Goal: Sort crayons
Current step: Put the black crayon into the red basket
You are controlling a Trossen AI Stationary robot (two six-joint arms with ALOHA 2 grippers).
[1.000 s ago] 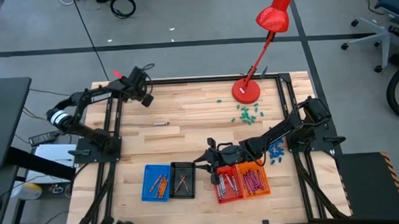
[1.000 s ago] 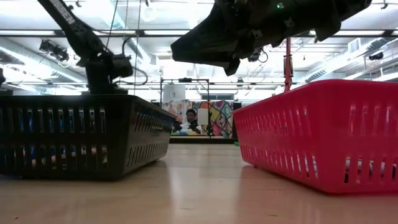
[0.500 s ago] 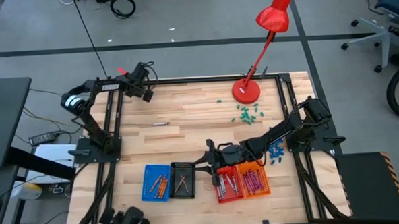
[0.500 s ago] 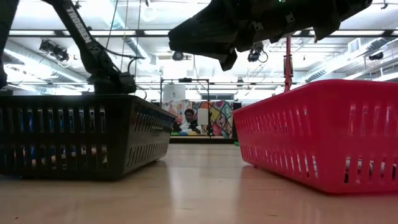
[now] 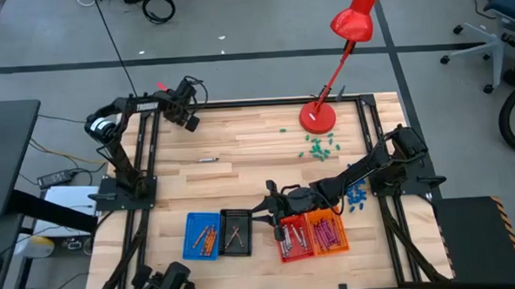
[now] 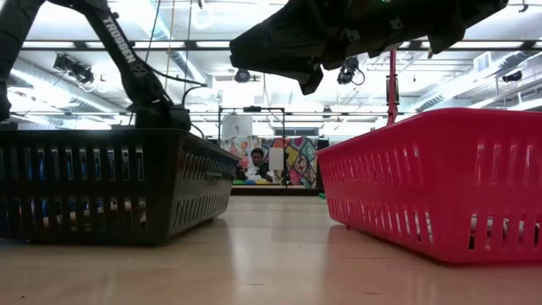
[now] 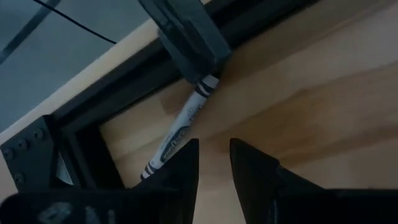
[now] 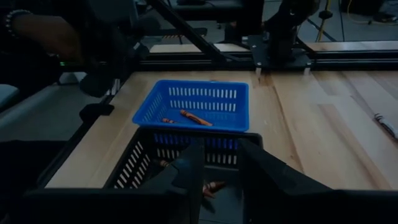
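Here, left gripper [image 7: 214,163] narrowly parted and empty near a grey crayon [image 7: 180,127]; right gripper [image 8: 219,163] likewise, over baskets.

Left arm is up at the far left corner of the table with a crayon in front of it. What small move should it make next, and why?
Probably ease the left gripper down and forward so its fingers straddle the white crayon. The wrist view shows that crayon lying on the wood, its far end tucked against the dark table frame, just ahead of the fingertips, which are parted with nothing between them. Closing now would likely miss it.
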